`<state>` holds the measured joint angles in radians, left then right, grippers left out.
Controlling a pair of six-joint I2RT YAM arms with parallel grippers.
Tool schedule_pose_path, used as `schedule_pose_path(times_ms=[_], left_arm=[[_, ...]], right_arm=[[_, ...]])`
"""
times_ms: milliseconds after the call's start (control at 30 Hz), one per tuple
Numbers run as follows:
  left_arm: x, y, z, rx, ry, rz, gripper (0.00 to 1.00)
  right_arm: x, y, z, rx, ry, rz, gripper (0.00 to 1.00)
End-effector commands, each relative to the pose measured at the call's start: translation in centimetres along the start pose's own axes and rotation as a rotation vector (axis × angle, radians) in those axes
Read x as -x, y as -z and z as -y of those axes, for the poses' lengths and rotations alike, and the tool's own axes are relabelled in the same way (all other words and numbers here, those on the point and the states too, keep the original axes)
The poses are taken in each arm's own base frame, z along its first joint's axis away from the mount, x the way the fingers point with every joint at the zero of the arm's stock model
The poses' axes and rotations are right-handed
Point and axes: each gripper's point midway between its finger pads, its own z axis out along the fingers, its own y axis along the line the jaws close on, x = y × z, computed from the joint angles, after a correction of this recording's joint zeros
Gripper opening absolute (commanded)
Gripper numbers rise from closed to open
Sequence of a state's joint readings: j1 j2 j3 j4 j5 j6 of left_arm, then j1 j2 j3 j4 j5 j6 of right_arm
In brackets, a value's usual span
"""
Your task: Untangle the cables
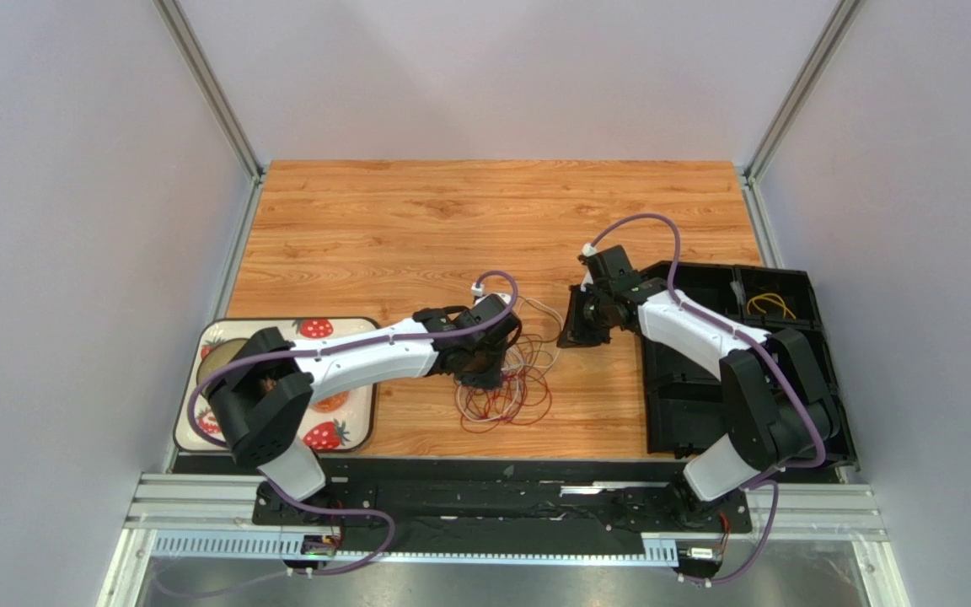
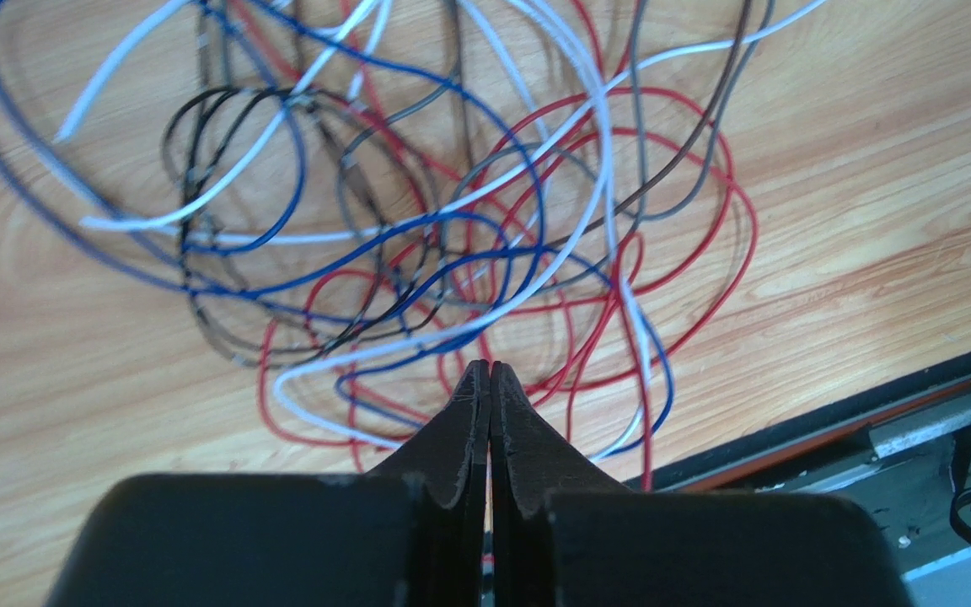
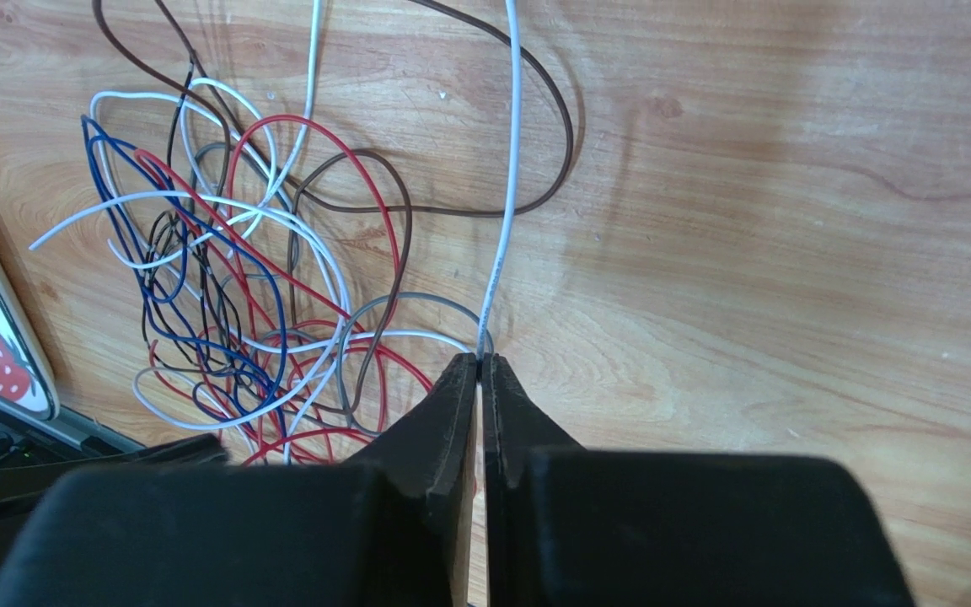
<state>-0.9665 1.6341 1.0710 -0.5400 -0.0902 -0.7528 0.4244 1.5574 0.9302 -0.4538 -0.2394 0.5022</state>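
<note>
The cables (image 1: pixel 503 386) lie as one tangle of red, blue, white, grey and dark loops on the wooden table, near its front edge. My left gripper (image 1: pixel 484 367) is over the tangle's left side. In the left wrist view its tips (image 2: pixel 491 367) are pressed together above red, blue and white loops (image 2: pixel 453 228), and no wire shows between them. My right gripper (image 1: pixel 576 331) is just right of the tangle. In the right wrist view it (image 3: pixel 481 358) is shut on a white cable (image 3: pixel 510 165) that runs straight up from the tips; the tangle (image 3: pixel 237 291) lies to the left.
A black compartment tray (image 1: pixel 681 417) stands at the right, with a coiled yellow cable (image 1: pixel 769 304) in its far compartment. A strawberry-patterned plate (image 1: pixel 351 331) lies at the left under the left arm. The table's front rail (image 2: pixel 883 430) runs close in front of the tangle.
</note>
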Motion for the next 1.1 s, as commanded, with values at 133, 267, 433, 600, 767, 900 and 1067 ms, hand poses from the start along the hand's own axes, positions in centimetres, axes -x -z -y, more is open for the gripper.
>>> schedule_pose_path(times_ms=[133, 267, 433, 600, 767, 900, 1067], left_arm=[[0.2, 5.7, -2.6, 0.104, 0.022, 0.114, 0.42], [0.6, 8.0, -1.3, 0.063, 0.015, 0.172, 0.64], [0.5, 7.3, 0.6, 0.074, -0.019, 0.173, 0.65], [0.5, 5.5, 3.2, 0.074, -0.082, 0.138, 0.64], [0.6, 3.4, 4.1, 0.117, -0.103, 0.128, 0.64], [0.5, 1.5, 4.1, 0.156, -0.134, 0.101, 0.64], [-0.2, -0.9, 3.6, 0.209, -0.142, 0.071, 0.54]], right_arm=[[1.9, 0.4, -1.7, 0.054, 0.051, 0.055, 0.19], [1.9, 0.1, -1.2, 0.032, 0.053, 0.058, 0.33], [2.0, -0.3, -1.1, 0.027, 0.051, 0.058, 0.31], [2.0, -0.7, -1.0, 0.022, 0.053, 0.047, 0.21], [2.4, -0.3, -1.3, 0.027, 0.057, 0.058, 0.06], [2.6, 1.3, -1.8, 0.030, 0.073, 0.070, 0.00], [3.4, 4.2, -2.8, 0.047, 0.104, 0.121, 0.00]])
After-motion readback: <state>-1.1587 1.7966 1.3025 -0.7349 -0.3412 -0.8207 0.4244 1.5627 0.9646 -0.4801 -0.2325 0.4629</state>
